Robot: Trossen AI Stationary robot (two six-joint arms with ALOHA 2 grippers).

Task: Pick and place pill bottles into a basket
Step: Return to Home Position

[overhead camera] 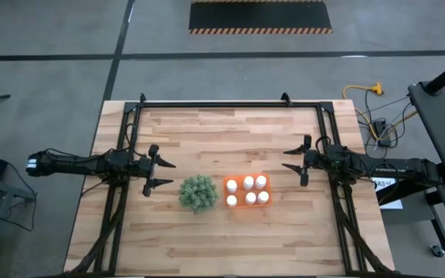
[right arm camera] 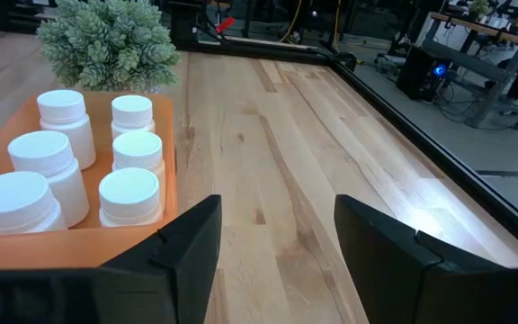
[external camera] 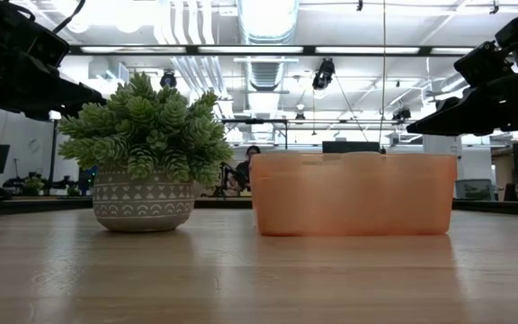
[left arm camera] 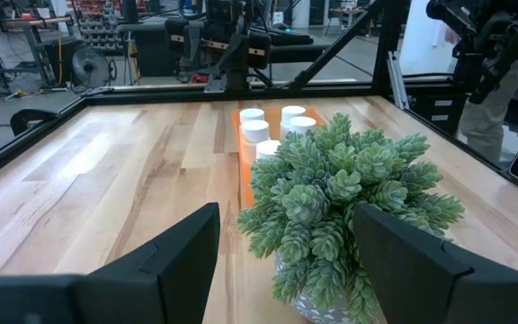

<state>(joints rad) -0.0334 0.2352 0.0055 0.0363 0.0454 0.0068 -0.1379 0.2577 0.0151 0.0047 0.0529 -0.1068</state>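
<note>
Several white pill bottles (overhead camera: 248, 191) stand upright on their bases inside the orange basket (overhead camera: 246, 207), which rests on the wooden table just right of centre. The right wrist view shows their round caps (right arm camera: 61, 166) above the basket's wall (right arm camera: 70, 243). My left gripper (overhead camera: 168, 174) hovers open above the table, left of the green plant, with nothing between its fingers (left arm camera: 286, 216). My right gripper (overhead camera: 288, 158) hovers open to the right of the basket and a little farther back, also holding nothing (right arm camera: 277, 211).
A spiky green plant in a patterned pot (overhead camera: 198, 193) (external camera: 142, 153) stands right beside the basket's left side, between it and my left gripper. A black metal frame (overhead camera: 230, 105) runs along the table's far edge and down both sides. Bare wood lies near the front edge.
</note>
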